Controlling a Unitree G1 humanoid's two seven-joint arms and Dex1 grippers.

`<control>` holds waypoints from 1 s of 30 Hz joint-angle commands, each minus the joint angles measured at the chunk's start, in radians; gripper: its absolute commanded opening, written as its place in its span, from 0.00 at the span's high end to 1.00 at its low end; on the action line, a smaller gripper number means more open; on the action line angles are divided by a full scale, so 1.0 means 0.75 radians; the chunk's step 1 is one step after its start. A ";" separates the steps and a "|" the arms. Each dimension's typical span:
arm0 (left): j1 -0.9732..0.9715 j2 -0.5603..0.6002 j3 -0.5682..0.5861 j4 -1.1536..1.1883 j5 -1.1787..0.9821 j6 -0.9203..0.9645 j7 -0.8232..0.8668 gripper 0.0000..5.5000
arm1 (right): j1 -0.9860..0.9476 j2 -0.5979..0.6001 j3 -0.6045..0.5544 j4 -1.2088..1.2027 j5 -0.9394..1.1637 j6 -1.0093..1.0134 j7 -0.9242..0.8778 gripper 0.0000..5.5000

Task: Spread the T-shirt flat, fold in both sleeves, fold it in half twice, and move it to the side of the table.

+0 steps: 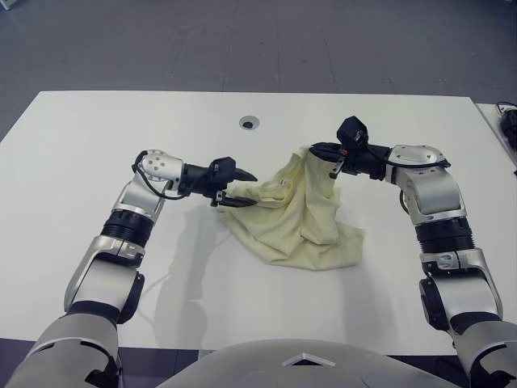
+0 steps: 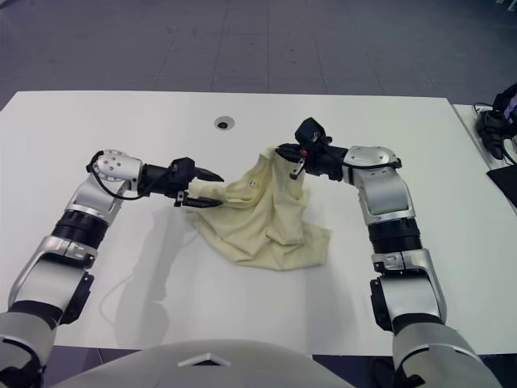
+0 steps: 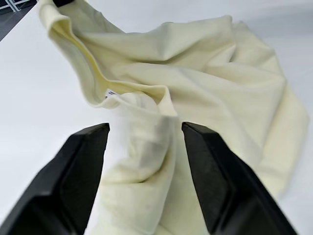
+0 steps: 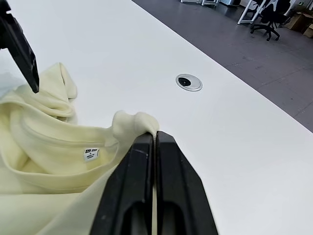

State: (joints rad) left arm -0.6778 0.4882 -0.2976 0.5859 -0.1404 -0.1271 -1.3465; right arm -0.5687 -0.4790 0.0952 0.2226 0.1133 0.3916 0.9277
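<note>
A pale yellow T-shirt (image 1: 300,220) lies crumpled in the middle of the white table (image 1: 97,137), its collar side lifted off the surface. My right gripper (image 1: 317,149) is shut on a fold of the collar edge, seen up close in the right wrist view (image 4: 155,137), where the neck label (image 4: 91,154) shows to the left of it. My left gripper (image 1: 250,190) is open at the shirt's left edge. A bunched piece of cloth (image 3: 142,147) sits between its two fingers (image 3: 73,176), which stand apart around it.
A round cable grommet (image 1: 249,122) is set in the table behind the shirt. Bare white tabletop extends to the left, right and front of the shirt. Dark objects (image 2: 494,129) rest on a neighbouring surface past the table's right edge.
</note>
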 commanded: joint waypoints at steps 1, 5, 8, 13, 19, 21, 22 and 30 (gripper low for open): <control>-0.046 -0.005 -0.007 0.070 0.036 0.018 -0.041 0.62 | 0.033 -0.006 0.027 -0.028 -0.005 -0.003 -0.012 1.00; -0.039 0.021 -0.038 0.087 0.077 0.045 -0.098 0.72 | 0.020 -0.007 0.033 -0.030 0.000 0.005 -0.013 1.00; -0.053 0.014 -0.036 0.110 0.098 0.050 -0.098 0.81 | 0.018 -0.006 0.033 -0.029 0.003 0.007 -0.014 1.00; -0.076 -0.018 -0.016 0.144 0.114 0.038 -0.058 0.98 | 0.031 -0.004 0.038 -0.051 0.011 0.018 -0.016 1.00; -0.148 -0.010 0.063 0.196 0.095 0.059 -0.006 1.00 | -0.005 -0.032 -0.029 -0.026 0.031 -0.005 -0.045 1.00; -0.215 0.006 0.087 0.263 0.122 0.051 0.037 1.00 | -0.055 -0.051 -0.040 0.052 0.006 -0.056 -0.059 1.00; -0.255 0.014 0.093 0.309 0.149 0.035 0.080 1.00 | -0.087 -0.068 -0.026 0.113 -0.033 -0.112 -0.071 1.00; -0.619 -0.013 0.038 0.647 0.419 -0.111 0.492 1.00 | -0.525 -0.045 0.015 0.801 -0.254 -0.729 -0.274 1.00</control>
State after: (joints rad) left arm -1.0706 0.4884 -0.2503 1.0308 0.1287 -0.1863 -1.0254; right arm -0.8646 -0.5330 0.0958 0.7169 -0.0461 -0.0644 0.7627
